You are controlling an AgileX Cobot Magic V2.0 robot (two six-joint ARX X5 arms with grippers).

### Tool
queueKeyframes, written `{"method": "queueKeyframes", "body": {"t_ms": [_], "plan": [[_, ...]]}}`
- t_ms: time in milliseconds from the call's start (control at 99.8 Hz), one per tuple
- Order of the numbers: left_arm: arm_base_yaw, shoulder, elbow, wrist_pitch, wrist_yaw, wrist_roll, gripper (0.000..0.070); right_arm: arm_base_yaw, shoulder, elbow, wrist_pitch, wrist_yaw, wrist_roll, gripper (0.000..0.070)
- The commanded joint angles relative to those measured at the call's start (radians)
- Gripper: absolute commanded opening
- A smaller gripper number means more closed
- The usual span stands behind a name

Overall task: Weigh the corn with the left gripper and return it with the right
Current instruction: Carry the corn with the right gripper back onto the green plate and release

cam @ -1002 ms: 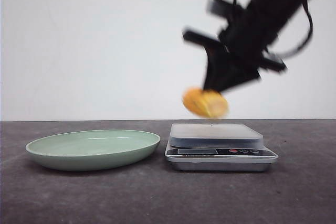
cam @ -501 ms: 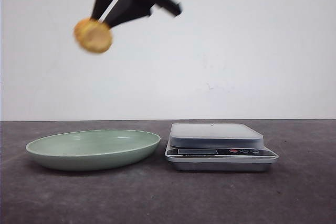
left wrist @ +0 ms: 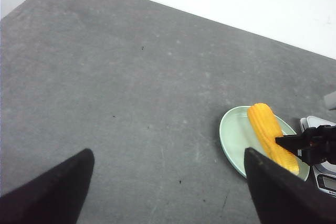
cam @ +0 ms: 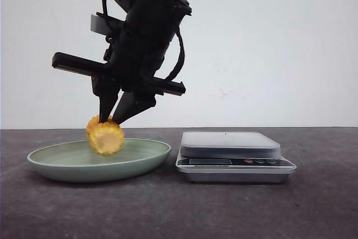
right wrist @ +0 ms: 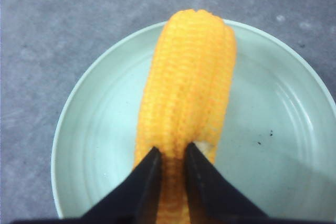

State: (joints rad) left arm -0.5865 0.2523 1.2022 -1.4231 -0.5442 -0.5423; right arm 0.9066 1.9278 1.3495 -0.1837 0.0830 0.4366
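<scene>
While clamped between the closed fingers of the right gripper (cam: pixel 116 120), the corn (cam: pixel 106 136) hangs low over the pale green plate (cam: pixel 142 159); whether it touches the dish cannot be told.
Plate: near the table's (cam: pixel 313 211) left edge, front view.
Scale (cam: pixel 235 155): silver, just beside the plate toward the table's right side, platform bare.
Left gripper (left wrist: pixel 168 182): fingers spread wide apart, holding nothing, over bare grey table, well apart from the plate.
Corn, right wrist view (right wrist: pixel 184 103): lengthwise across the plate's middle (right wrist: pixel 283 129).
</scene>
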Motion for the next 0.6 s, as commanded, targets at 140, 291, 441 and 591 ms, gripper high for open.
{"method": "queueKeyframes", "body": {"t_ms": [140, 291, 441, 591], "plan": [[-0.003, -0.001, 0.010, -0.019, 0.002, 0.010, 0.0551, 0.004, 0.011, 0.021, 0.033, -0.005, -0.003, 0.0602], [-0.003, -0.001, 0.010, -0.010, 0.001, 0.015, 0.0551, -0.031, -0.068, 0.021, -0.013, 0.007, -0.072, 0.0596], [-0.003, -0.001, 0.009, 0.010, 0.003, 0.028, 0.0551, -0.104, -0.245, 0.021, -0.066, 0.043, -0.161, 0.0534], [-0.003, -0.001, 0.002, 0.061, 0.003, 0.042, 0.0551, -0.206, -0.463, 0.021, -0.160, 0.049, -0.234, 0.0534]]}}
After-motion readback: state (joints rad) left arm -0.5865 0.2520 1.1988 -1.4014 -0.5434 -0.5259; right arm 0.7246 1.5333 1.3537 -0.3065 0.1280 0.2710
